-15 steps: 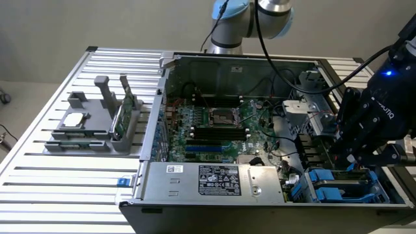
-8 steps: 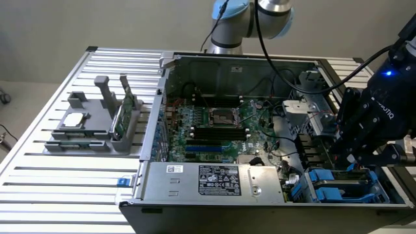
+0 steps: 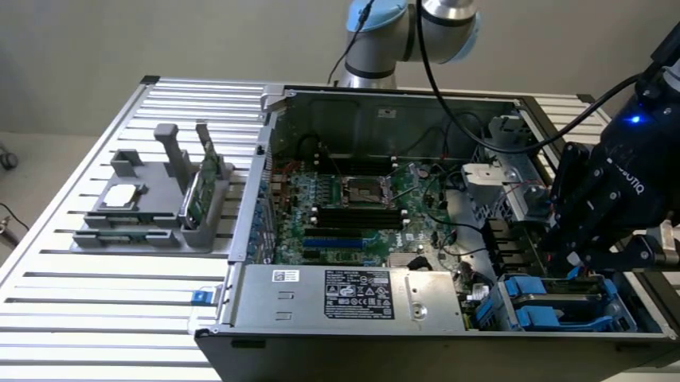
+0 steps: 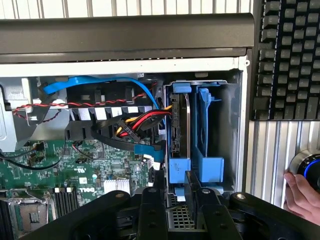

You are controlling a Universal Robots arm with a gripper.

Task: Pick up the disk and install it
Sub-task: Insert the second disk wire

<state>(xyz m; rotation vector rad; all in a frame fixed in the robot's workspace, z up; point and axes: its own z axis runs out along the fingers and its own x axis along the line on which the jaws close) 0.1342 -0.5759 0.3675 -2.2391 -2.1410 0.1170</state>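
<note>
Your disk sits upright on edge in its blue carrier inside the drive bay, at the open computer case's corner on the exterior view's right. Your gripper hangs just over that bay, fingers part-spread and grasping nothing. Blue, red and yellow cables crowd just beside the bay. The motherboard reads "DELL". A keyboard lies outside the case, and a hand touches a blue-lit knob.

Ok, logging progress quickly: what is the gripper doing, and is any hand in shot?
Gripper: over blue-framed disk in bay; part open, holding nothing.
Person's hand: touching round blue-lit knob.
</note>
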